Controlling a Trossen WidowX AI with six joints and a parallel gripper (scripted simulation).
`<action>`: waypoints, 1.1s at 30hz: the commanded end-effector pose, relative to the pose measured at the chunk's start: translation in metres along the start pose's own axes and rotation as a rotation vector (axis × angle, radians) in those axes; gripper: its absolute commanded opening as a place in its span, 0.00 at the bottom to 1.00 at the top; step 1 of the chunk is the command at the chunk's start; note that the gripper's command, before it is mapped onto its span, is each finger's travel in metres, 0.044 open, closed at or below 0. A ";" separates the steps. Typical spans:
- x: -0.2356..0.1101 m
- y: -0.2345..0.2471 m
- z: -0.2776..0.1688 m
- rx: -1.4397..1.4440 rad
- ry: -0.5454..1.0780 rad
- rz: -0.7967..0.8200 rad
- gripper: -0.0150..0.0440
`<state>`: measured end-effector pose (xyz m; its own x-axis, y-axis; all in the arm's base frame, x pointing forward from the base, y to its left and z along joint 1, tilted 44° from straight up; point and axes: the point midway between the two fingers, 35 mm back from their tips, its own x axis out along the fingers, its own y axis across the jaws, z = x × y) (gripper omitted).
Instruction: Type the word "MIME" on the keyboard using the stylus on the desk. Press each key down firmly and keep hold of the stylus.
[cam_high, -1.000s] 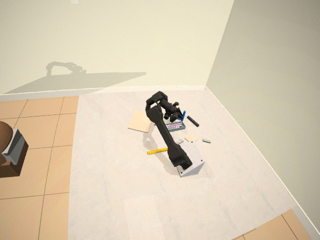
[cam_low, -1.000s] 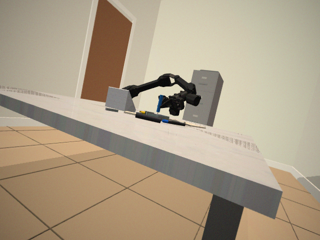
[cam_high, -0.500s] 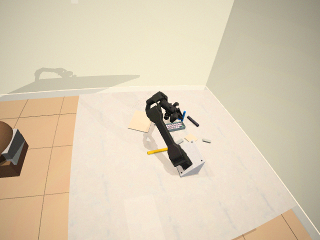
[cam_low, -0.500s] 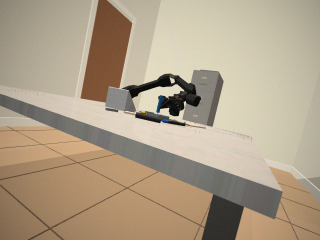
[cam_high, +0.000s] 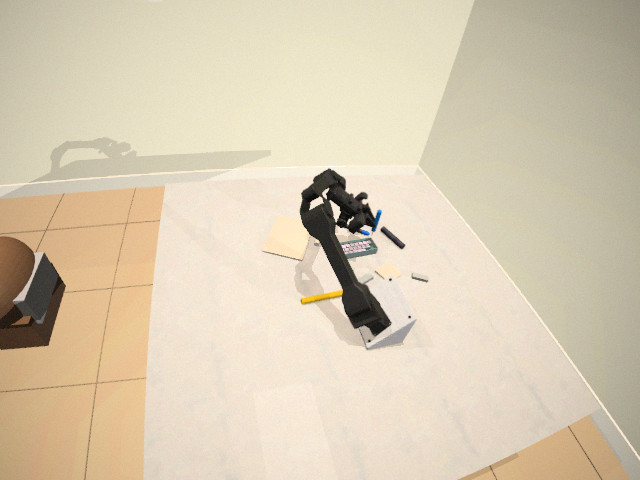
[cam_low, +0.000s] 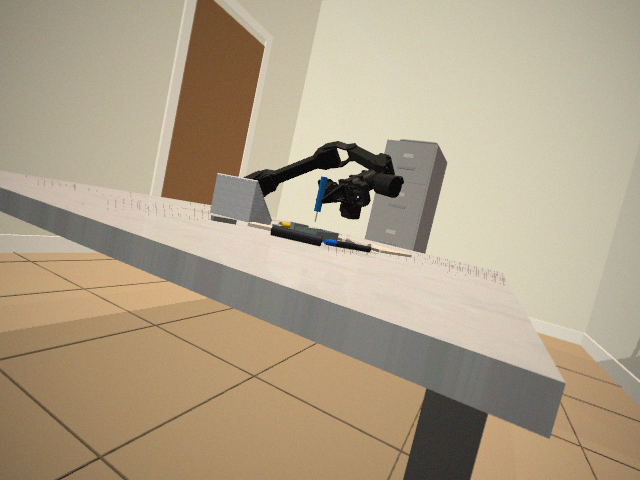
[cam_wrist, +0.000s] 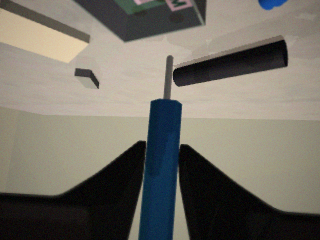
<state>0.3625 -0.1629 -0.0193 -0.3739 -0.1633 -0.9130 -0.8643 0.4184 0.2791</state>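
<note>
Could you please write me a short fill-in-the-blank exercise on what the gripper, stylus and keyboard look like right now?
1. The gripper is shut on a stylus whose body is ____.
2. The stylus tip hangs ____ the keyboard, not touching it.
3. The pencil lying by the arm is ____.
4. Beside the keyboard lies a ____ cylinder.

Missing words: blue; above; yellow; black

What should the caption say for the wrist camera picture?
Gripper holds blue stylus, tip near keyboard.
</note>
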 end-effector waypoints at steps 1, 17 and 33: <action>0.000 0.000 0.000 0.000 0.000 0.000 0.39; -0.053 0.041 0.030 -0.005 0.000 -0.004 0.25; -0.073 0.075 0.064 -0.008 0.001 -0.005 0.25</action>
<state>0.3483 -0.0698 0.0556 -0.3630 -0.1704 -0.9161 -0.8706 0.4124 0.2683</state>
